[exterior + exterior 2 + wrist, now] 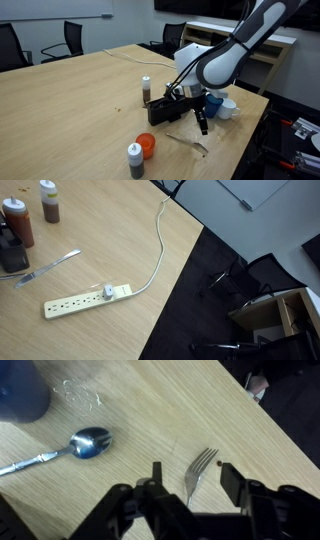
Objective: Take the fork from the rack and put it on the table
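Fork (199, 466) flat on the table (150, 405), seen from my wrist view: it lies between the fingers of my gripper (189, 472), which are spread wide and grasp nothing. A spoon (88, 442) lies near on the same top. In an exterior view, the rack (160, 112) stands just beside the gripper.

Silvery fork (200, 466), seemingly flat on table (150, 405)
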Controlling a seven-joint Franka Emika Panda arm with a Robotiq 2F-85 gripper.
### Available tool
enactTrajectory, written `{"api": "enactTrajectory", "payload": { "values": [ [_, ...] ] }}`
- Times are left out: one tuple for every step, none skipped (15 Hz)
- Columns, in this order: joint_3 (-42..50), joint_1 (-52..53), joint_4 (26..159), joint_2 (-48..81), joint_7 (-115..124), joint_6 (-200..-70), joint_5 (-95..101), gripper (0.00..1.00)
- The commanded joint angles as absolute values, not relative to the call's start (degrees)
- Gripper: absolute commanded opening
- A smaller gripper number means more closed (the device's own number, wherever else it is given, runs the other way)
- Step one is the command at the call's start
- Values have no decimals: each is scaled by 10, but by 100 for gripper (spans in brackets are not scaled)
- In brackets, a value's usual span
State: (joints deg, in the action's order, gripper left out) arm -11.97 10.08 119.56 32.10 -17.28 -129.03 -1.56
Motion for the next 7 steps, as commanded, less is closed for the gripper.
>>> {"api": "enactTrajectory", "payload": {
  "values": [
    [-125,94,1193,321,-170,-1289,-14,70],
    [-126,93,1193,321,-170,-1289,-15,76],
    [-126,93,1193,321,-170,-1289,-15,81],
    [-126,93,1193,321,-170,-1289,-15,81],
    [-126,93,1193,321,-170,-1289,-15,81],
    [-126,93,1193,321,-170,-1289,-15,81],
    [-126,93,1193,321,-170,-1289,-15,81]
  ]
}}
